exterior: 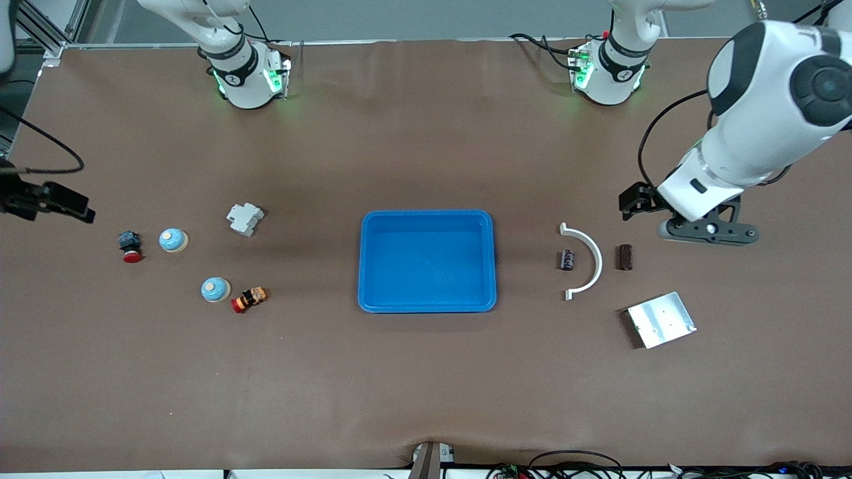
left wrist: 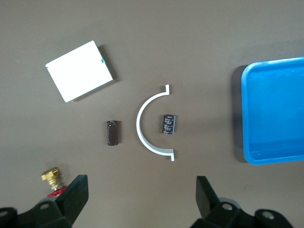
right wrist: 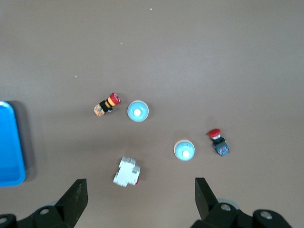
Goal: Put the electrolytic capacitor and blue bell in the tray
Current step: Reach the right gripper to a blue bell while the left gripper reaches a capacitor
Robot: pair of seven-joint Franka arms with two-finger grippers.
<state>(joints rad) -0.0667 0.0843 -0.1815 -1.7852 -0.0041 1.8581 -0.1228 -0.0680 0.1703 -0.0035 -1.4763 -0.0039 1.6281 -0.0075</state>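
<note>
Front view showed the empty tray (exterior: 427,221) centred; capacitor (exterior: 567,259) at its three o'clock under the open left gripper (left wrist: 140,197); bells (exterior: 173,240) at nine, below the open right gripper (right wrist: 140,197), ready for pickup.

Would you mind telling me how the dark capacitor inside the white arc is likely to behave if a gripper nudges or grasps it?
The capacitor is a short cylinder lying on its side, so it may roll when nudged. It looks small and probably light. The white arc curves round it closely, which could crowd the fingers.
</note>
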